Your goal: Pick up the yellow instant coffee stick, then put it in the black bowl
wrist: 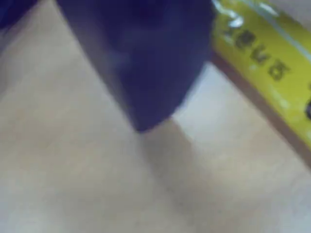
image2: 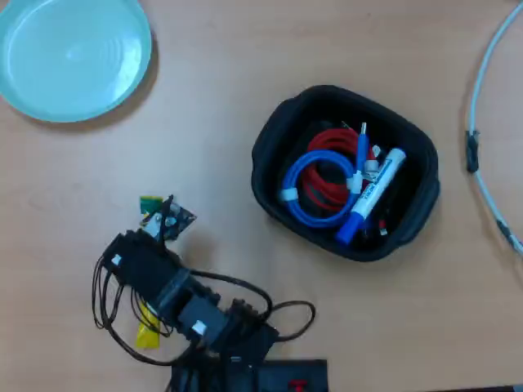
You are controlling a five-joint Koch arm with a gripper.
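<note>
A round light-teal plate (image2: 72,55) is seen at the far left of the wooden desk (image2: 212,106) in the overhead view, partly cut off by the frame. A white-and-blue marker (image2: 372,196), a coiled blue cable (image2: 315,194) and a coiled red cable (image2: 327,145) are gathered together right of centre. A pale cable (image2: 484,122) is laid along the right edge.

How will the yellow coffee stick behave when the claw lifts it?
The yellow coffee stick looks thin and flat, so it is probably light and may bend or droop. Its glossy wrapper may slip. Lying flat on the table, it should not roll.
</note>
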